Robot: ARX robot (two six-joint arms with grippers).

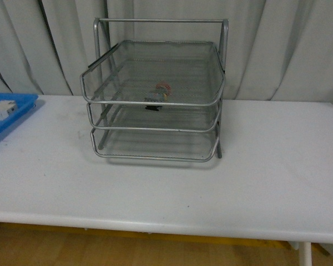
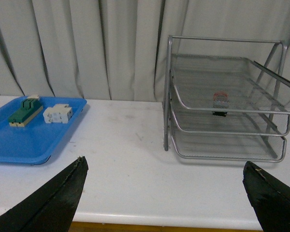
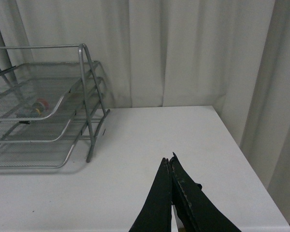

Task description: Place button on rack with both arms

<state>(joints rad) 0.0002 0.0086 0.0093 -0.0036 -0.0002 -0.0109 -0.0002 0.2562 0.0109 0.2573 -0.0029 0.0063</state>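
The silver three-tier mesh rack (image 1: pixel 155 33) stands at the back middle of the white table. The button (image 1: pixel 159 95), red cap on a black body, lies on a mesh shelf inside the rack, seen through the wire. It also shows in the left wrist view (image 2: pixel 220 102) and the right wrist view (image 3: pixel 35 108). My left gripper (image 2: pixel 164 166) is open and empty, high over the table's front edge, well short of the rack (image 2: pixel 222 96). My right gripper (image 3: pixel 168 160) is shut and empty, over the table to the right of the rack (image 3: pixel 43 96). Neither arm shows in the front view.
A flat blue tray (image 2: pixel 24 140) lies at the table's left end, holding a green-and-beige block (image 2: pixel 24 110) and a white block (image 2: pixel 57 114); its corner shows in the front view (image 1: pixel 14 113). Grey curtains hang behind. The table's right edge (image 3: pixel 253 169) is near my right gripper.
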